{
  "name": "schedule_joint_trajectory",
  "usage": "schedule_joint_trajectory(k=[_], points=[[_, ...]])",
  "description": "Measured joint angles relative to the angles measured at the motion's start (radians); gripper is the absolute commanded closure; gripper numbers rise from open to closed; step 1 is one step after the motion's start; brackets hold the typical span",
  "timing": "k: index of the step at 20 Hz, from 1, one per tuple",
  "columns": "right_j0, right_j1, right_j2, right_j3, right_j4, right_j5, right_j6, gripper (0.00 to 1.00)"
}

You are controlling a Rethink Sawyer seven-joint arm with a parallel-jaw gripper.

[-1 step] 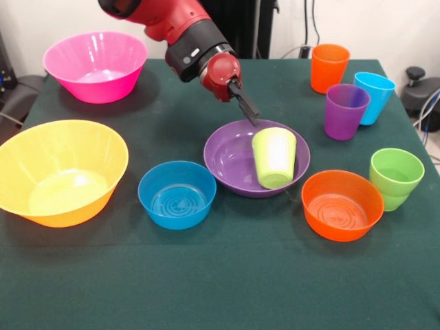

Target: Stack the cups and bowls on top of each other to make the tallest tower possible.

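A wide purple bowl (pixel 230 158) sits at the middle of the table with a lime-yellow cup (pixel 275 158) lying on its side in its right half, base toward the camera. My gripper (pixel 251 117) hangs just above the bowl's far rim, close to the cup's upper left edge; it shows as two dark fingers close side by side. A small blue bowl (pixel 177 194) rests to the left of the purple bowl, nearly touching it. A small orange bowl (pixel 342 205) lies to the right. Green (pixel 396 177), purple (pixel 346 111), light blue (pixel 373 97) and orange (pixel 328 67) cups stand apart on the right side.
A big pink bowl (pixel 96 65) stands at the far left. A big yellow-orange bowl (pixel 60 170) sits at the near left. The table's green cloth (pixel 227 275) runs along the front edge.
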Motion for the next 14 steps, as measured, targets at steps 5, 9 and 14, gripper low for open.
schedule_joint_trajectory(k=[5, 9, 14], points=[[0.006, 0.024, -0.001, -0.001, 0.022, 0.000, 0.000, 0.00], [0.006, 0.040, -0.003, -0.006, 0.034, -0.001, 0.000, 0.00], [0.006, 0.053, -0.012, -0.009, 0.043, 0.000, 0.000, 0.00]])
